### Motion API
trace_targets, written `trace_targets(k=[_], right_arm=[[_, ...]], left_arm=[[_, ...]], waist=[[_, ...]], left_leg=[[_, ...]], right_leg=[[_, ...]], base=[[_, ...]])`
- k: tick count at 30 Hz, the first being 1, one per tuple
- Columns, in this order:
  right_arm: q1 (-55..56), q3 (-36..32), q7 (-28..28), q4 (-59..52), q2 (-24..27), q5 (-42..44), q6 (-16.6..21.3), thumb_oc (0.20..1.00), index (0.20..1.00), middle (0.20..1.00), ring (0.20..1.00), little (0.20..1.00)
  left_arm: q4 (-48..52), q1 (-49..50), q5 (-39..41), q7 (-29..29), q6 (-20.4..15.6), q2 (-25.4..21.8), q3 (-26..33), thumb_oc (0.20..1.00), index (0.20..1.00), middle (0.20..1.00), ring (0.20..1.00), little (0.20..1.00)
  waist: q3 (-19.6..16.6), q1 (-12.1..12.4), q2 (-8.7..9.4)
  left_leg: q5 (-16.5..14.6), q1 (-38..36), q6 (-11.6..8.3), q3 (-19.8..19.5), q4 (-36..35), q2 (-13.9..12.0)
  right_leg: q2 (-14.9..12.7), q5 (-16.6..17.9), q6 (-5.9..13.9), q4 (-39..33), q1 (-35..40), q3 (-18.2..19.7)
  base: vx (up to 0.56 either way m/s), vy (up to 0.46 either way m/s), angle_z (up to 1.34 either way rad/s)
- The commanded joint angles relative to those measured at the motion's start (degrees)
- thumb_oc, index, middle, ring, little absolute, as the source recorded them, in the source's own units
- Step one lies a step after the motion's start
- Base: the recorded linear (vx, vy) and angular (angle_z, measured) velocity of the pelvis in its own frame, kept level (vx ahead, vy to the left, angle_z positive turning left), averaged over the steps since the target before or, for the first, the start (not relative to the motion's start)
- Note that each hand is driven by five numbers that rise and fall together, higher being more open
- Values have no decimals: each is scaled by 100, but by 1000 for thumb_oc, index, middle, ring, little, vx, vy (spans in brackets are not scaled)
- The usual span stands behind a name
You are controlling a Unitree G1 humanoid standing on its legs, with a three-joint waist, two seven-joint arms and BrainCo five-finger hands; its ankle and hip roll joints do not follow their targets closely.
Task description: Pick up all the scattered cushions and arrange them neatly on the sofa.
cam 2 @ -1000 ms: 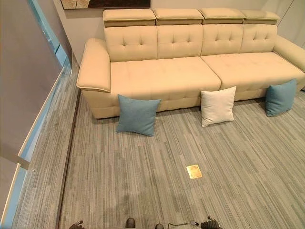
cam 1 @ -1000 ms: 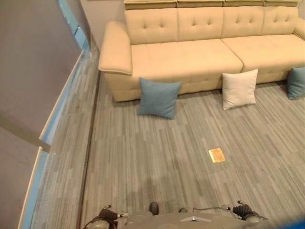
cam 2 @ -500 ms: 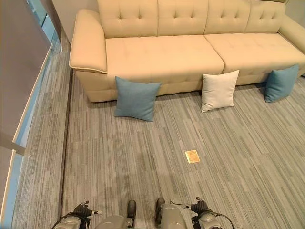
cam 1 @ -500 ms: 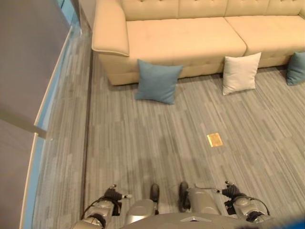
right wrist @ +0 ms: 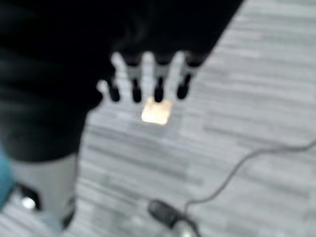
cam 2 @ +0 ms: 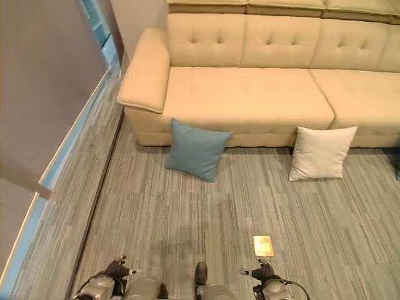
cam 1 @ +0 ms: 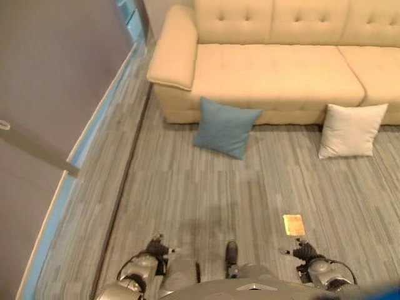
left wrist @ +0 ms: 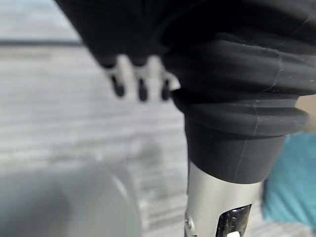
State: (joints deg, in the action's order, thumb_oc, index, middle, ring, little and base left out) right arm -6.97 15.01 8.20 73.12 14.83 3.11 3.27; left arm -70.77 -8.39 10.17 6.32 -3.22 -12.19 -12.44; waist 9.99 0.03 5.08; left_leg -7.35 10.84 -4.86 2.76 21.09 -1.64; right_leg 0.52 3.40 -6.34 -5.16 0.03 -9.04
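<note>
While both arms are hanging low at the robot's sides, no cushion is being handled, so by my reading the approach step is under way, the one that comes ahead of the first pick. The left robot hand is showing relaxed, fairly straight fingers pointing down toward the floor and holding nothing; the right robot hand is doing likewise, its dark-tipped fingers dangling loosely over a small brass floor plate.

Lying tilted against the front of the sofa is the blue cushion, which is resting on the floor below the left seat, near the armrest. To its right, well apart from it, the white cushion is leaning on the sofa base in the same way. At the far right edge a sliver of something blue is showing on the floor, possibly a further cushion, though I cannot tell for sure. The sofa seats themselves are carrying no cushion, so the arranging is not begun.

Judging from this layout, the next move is calling for walking closer, since both cushions are sitting well beyond arm's reach. The blue cushion seems the nearer target. Being soft and bulky, it is probably asking for both hands, one closing on each side, followed by a lift and a placement upright against the tufted backrest.
</note>
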Motion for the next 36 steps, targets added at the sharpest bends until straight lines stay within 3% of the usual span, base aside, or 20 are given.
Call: trace_targets(k=[1,2,4,9,10,11,13,16,20,21,23,26,27,30,32,33,34,36], right_arm=[[84,-21,73,-44,245,40,36,1000,1000,1000,1000,1000],[114,-35,79,-51,241,45,39,1000,1000,1000,1000,1000],[122,-41,66,-51,234,48,40,1000,1000,1000,1000,1000],[88,-12,64,-36,115,-60,25,1000,1000,1000,1000,1000],[58,-16,57,-80,82,-55,29,1000,1000,1000,1000,1000],[-27,2,61,-164,55,-70,49,1000,1000,1000,1000,1000],[-127,40,62,-259,32,-76,69,1000,1000,1000,1000,1000],[-146,69,55,-318,18,-78,66,1000,1000,1000,1000,1000],[-240,78,59,-342,53,-100,62,1000,1000,1000,1000,1000],[-240,78,59,-342,53,-100,62,1000,1000,1000,1000,1000],[-235,69,52,-349,48,-84,50,1000,1000,1000,1000,1000],[-203,77,39,-356,44,-134,38,1000,1000,1000,1000,1000],[-144,92,34,-329,57,-192,37,1000,1000,1000,1000,1000],[-121,124,16,-318,81,-225,32,1000,1000,1000,1000,1000],[-70,100,7,-310,159,-166,58,1000,1000,1000,1000,1000],[-71,100,7,-310,155,-167,58,1000,1000,1000,1000,1000],[-83,103,51,-315,216,-77,71,1000,1000,1000,1000,1000],[-112,124,67,-293,221,-58,43,1000,1000,1000,1000,1000]], left_arm=[[-64,-57,-37,-3,-54,-161,-135,1000,1000,1000,1000,1000],[-96,-34,-98,-15,-40,-166,-139,1000,1000,1000,1000,1000],[-122,-29,-126,-36,-39,-173,-135,1000,1000,1000,1000,1000],[-218,133,-66,-59,-27,-193,-13,1000,1000,1000,1000,1000],[-222,140,-73,-69,-13,-208,0,1000,1000,1000,1000,1000],[-205,126,-71,-52,-6,-247,8,1000,1000,1000,1000,1000],[-197,89,-59,-48,3,-308,24,1000,1000,1000,1000,1000],[-184,46,-70,-30,6,-349,7,1000,1000,1000,1000,1000],[-202,-30,-128,-30,-6,-358,4,1000,1000,1000,1000,1000],[-202,-30,-128,-30,-6,-357,5,1000,1000,1000,1000,1000],[-242,-70,-169,-25,-10,-354,54,1000,1000,1000,1000,1000],[-279,-86,-196,-40,-34,-339,70,1000,1000,1000,1000,1000],[-311,-51,-256,-47,-26,-298,84,1000,1000,1000,1000,1000],[-334,11,-278,-73,-24,-255,55,1000,1000,1000,1000,1000],[-290,62,-316,-114,-17,-194,-26,1000,1000,1000,1000,1000],[-290,62,-316,-114,-17,-197,-26,1000,1000,1000,1000,1000],[-189,-6,-175,-143,-22,-163,-82,1000,1000,1000,1000,1000],[-169,-58,-142,-115,-4,-152,-118,1000,1000,1000,1000,1000]], waist=[[136,66,-142],[134,62,-171],[137,76,-166],[-3,197,-129],[13,235,-120],[78,244,-138],[176,197,-169],[218,158,-219],[189,-2,-240],[195,-2,-241],[193,-147,-183],[163,-221,-173],[54,-225,-167],[-57,-275,-218],[-60,-259,-232],[-75,-269,-218],[105,-161,-58],[161,-113,-22]], left_leg=[[1107,-171,218,178,-1634,40],[1330,-39,177,323,-1789,-7],[1417,41,161,395,-1798,-14],[1184,-133,367,295,-1786,189],[1079,-205,465,304,-1763,256],[926,-320,590,329,-1709,288],[784,-529,712,341,-1688,308],[665,-715,752,310,-1690,307],[434,-1342,709,245,-2003,434],[434,-1349,709,243,-2005,433],[296,-1673,663,100,-2122,522],[211,-1900,601,47,-2117,540],[74,-2062,568,37,-2038,542],[117,-2142,488,-28,-1872,463],[637,-1757,77,150,-483,267],[654,-1737,78,142,-490,281],[916,-1077,-47,278,632,114],[884,-913,-3,288,839,92]], right_leg=[[-133,-344,1000,328,128,134],[-113,-405,988,298,230,118],[-116,-433,980,280,295,145],[-287,-673,1118,743,381,204],[-355,-719,1200,1149,314,208],[-466,-552,1309,1953,-14,245],[-529,-314,1376,2709,-343,250],[-527,-215,1350,3028,-651,178],[-408,-95,1315,1671,-1016,-94],[-407,-94,1315,1667,-1007,-95],[-311,322,1450,681,-1211,75],[-327,513,1529,422,-1278,-193],[-369,522,1479,427,-1124,-290],[-252,489,1353,546,-1026,-167],[-187,382,1170,450,-603,-265],[-202,385,1171,452,-623,-270],[-260,263,1014,323,-297,-219],[-235,191,954,298,-222,-196]], base=[[478,90,22],[274,67,24],[214,83,29],[280,165,-10],[185,235,-5],[231,299,5],[195,224,-20],[150,99,-5],[344,60,4],[256,-17,-24],[391,-29,5],[368,-65,17],[426,-97,9],[314,-93,11],[222,-145,9],[119,-183,-12],[58,-129,-18],[130,-125,-12]])
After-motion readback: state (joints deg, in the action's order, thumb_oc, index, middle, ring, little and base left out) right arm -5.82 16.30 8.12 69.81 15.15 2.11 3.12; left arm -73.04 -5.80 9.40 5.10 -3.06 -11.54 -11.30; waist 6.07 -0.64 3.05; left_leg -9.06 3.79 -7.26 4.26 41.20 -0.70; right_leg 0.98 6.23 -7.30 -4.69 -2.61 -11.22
